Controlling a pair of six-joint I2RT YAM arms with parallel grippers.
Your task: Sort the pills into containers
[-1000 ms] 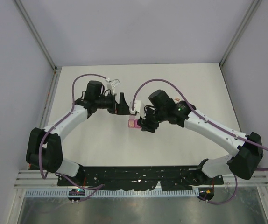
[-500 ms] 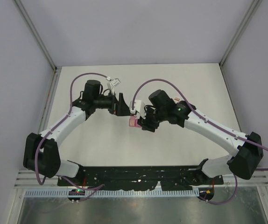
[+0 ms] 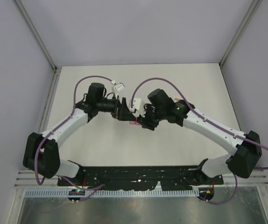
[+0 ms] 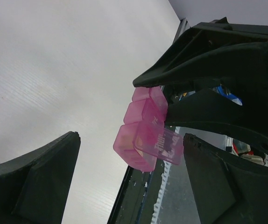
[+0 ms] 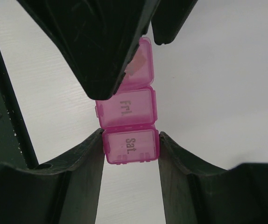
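one pill box (image 5: 127, 125), two end effectors (image 3: 123, 110) (image 3: 139, 122)

The pill box (image 5: 127, 112) is translucent bright pink — its lettering (image 5: 131, 144) grey.

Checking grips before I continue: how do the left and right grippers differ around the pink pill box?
The right gripper is shut on the pink pill box, while the left gripper stands wide open. The right gripper's fingers press both sides of the Sat. compartment; the left gripper's fingers flank the opposite end without clamping it. Both are black and meet at the box.
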